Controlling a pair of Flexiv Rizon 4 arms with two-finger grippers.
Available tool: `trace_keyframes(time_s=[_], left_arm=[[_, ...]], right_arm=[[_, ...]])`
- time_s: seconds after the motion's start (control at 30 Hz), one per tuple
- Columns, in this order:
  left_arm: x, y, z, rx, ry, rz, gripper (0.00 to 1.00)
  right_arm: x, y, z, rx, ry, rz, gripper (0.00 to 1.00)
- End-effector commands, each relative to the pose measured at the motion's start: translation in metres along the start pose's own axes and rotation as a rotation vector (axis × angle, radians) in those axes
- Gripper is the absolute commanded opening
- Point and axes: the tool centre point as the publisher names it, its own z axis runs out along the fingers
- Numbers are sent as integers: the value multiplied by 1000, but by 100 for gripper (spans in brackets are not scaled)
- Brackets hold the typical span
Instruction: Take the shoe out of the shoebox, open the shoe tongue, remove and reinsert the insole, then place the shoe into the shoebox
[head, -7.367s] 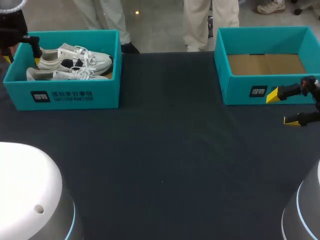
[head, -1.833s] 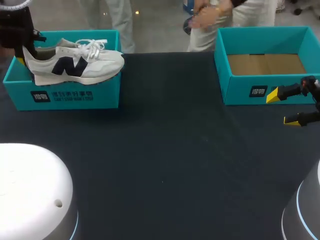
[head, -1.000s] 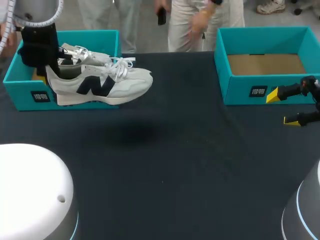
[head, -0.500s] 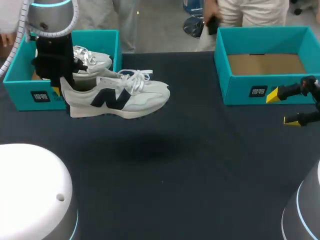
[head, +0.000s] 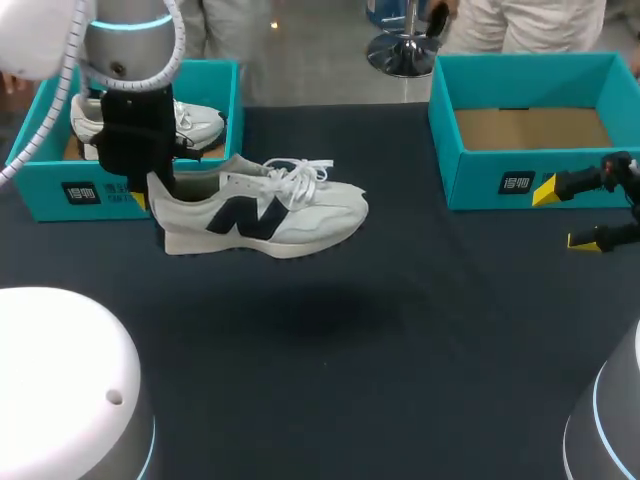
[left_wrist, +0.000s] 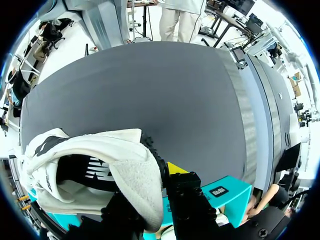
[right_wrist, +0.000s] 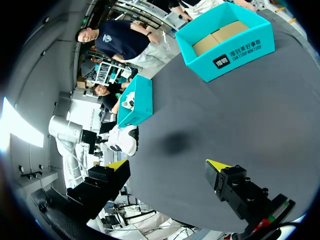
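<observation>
Left gripper clamps the shoe at its heel — toe jutting out above the table; right gripper spread wide.

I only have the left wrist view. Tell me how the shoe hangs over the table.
Observer: The shoe hangs roughly level, clear of the table. The left gripper holds it by the heel, and the toe points toward the right shoebox.
Operator: Report the right arm.
Observer: The right gripper is open, just in front of the right shoebox.
Operator: Check inside that box.
Observer: It holds nothing; only its bare cardboard floor shows.
</observation>
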Motion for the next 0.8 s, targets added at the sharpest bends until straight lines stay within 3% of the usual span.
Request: trace_keyframes(time_s=[0.03,0.63,0.8], left_arm=[[0,-1,-1,-3,1,0,0],[0,-1,-1,-3,1,0,0],[-23,-18,-13,-9,-9,-58,0]], right_arm=[[0,-2,0,-3,-2,1,100],[0,-2,0,-3,-2,1,100],[0,-2,0,-3,-2,1,100]])
